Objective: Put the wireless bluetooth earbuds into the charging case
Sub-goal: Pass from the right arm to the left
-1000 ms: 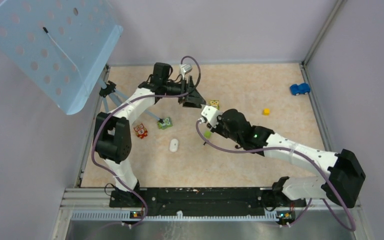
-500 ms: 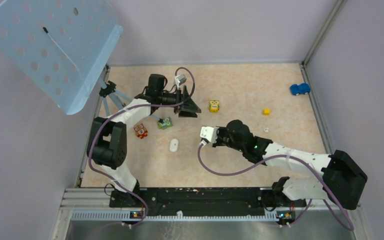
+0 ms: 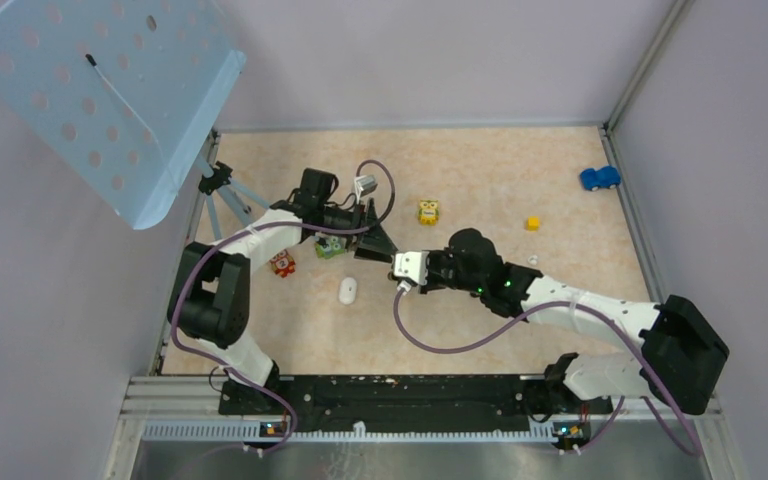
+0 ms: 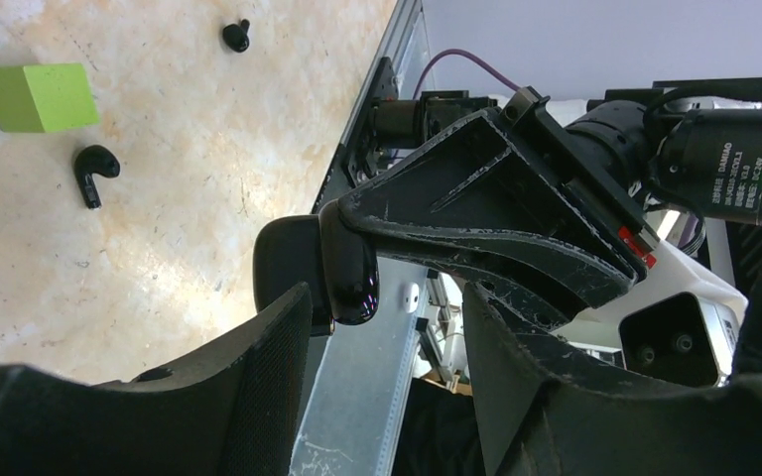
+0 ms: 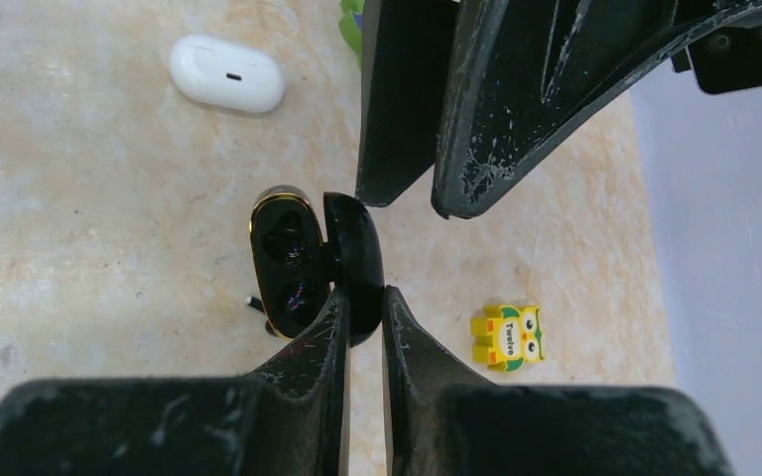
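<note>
The charging case (image 5: 288, 260) is black with a gold rim, and its lid (image 5: 355, 253) stands open. My right gripper (image 5: 365, 297) is shut on that lid and holds the case above the table. Both sockets look empty. In the left wrist view the case (image 4: 347, 270) hangs just past my left gripper (image 4: 387, 307), which is open with nothing between its jaws. Two black earbuds lie on the table, one (image 4: 93, 171) beside a green cube (image 4: 40, 96), the other (image 4: 236, 36) farther off. From above, both grippers (image 3: 378, 245) (image 3: 396, 264) meet at mid-table.
A white oval case (image 3: 348, 291) lies near the front. A yellow owl block (image 3: 428, 211), green block (image 3: 331, 245), red block (image 3: 281, 263), yellow cube (image 3: 532, 223) and blue car (image 3: 599, 178) are scattered around. A blue perforated panel (image 3: 100, 95) stands on a tripod at the left.
My left gripper has come down and nearer, up to the case, and its jaws have narrowed a little. The right gripper has carried the case lower and leftward, staying shut on the lid.
</note>
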Controlling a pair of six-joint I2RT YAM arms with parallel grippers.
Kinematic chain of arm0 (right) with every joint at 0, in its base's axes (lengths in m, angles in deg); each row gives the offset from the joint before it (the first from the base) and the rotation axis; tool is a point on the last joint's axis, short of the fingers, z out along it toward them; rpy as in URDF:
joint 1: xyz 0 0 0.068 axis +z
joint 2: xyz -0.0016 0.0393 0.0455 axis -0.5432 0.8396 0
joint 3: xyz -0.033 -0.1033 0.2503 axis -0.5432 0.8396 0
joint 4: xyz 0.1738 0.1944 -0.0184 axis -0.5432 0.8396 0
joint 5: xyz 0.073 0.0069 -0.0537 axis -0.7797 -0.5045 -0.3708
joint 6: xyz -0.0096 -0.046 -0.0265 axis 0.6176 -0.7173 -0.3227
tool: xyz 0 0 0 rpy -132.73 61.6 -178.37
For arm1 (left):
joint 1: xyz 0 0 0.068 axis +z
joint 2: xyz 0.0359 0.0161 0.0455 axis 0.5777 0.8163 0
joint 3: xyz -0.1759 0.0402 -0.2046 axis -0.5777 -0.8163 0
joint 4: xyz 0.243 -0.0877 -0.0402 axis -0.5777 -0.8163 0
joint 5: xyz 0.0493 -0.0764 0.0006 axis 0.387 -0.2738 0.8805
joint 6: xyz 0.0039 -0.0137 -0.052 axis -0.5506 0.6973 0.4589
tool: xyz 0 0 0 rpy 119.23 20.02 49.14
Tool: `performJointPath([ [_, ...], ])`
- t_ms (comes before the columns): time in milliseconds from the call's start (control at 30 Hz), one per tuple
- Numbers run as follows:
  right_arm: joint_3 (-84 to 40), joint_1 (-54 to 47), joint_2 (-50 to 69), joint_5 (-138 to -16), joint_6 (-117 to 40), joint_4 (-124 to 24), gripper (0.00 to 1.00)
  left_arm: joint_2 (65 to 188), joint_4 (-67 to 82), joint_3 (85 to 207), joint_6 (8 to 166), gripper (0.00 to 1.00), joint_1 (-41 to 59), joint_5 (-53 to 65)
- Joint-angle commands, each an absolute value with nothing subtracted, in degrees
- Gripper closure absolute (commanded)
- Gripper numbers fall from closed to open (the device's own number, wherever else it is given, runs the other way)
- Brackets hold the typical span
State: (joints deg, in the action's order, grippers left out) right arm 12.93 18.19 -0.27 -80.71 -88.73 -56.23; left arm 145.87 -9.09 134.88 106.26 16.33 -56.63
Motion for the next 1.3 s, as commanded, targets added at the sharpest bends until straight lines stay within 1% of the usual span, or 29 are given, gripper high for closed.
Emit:
performJointPath([
  [0, 9.7, 17.6, 0.2, -84.2, -88.8, -56.9, 1.0, 143.6, -12.7, 137.1, 100.9, 0.38, 15.9, -60.2],
  [100, 9.5, 17.6, 0.0, -84.6, -88.5, -56.6, 1.0, 143.4, -15.1, 137.3, 98.3, 0.36, 15.5, -60.3],
  [467, 8.4, 17.5, 0.5, -85.2, -88.5, -55.7, 1.0, 146.4, -15.7, 138.3, 98.0, 0.4, 13.5, -58.3],
  [567, 8.3, 17.6, 0.8, -84.9, -88.9, -55.8, 1.0, 147.0, -19.3, 140.4, 95.7, 0.41, 12.3, -57.1],
  [600, 8.2, 17.6, 1.0, -84.9, -89.0, -55.7, 1.0, 147.2, -19.6, 140.6, 95.7, 0.43, 12.1, -56.9],
  [733, 7.9, 17.5, 1.3, -85.7, -89.0, -55.5, 1.0, 148.2, -19.3, 141.0, 96.3, 0.59, 12.1, -56.6],
  [1033, 7.8, 17.6, 0.9, -86.0, -89.2, -54.3, 1.0, 149.1, -17.9, 141.3, 97.9, 0.7, 12.1, -56.1],
  [1100, 8.0, 17.6, 0.7, -86.0, -89.2, -54.3, 1.0, 149.2, -17.7, 141.3, 98.1, 0.77, 12.1, -56.1],
  [1167, 8.1, 17.6, 0.6, -85.7, -89.1, -54.6, 1.0, 149.4, -17.6, 141.2, 98.3, 0.81, 12.1, -56.3],
  [1267, 9.0, 17.6, 0.2, -85.0, -88.5, -55.9, 1.0, 149.6, -16.7, 141.0, 99.0, 0.95, 12.1, -57.1],
])
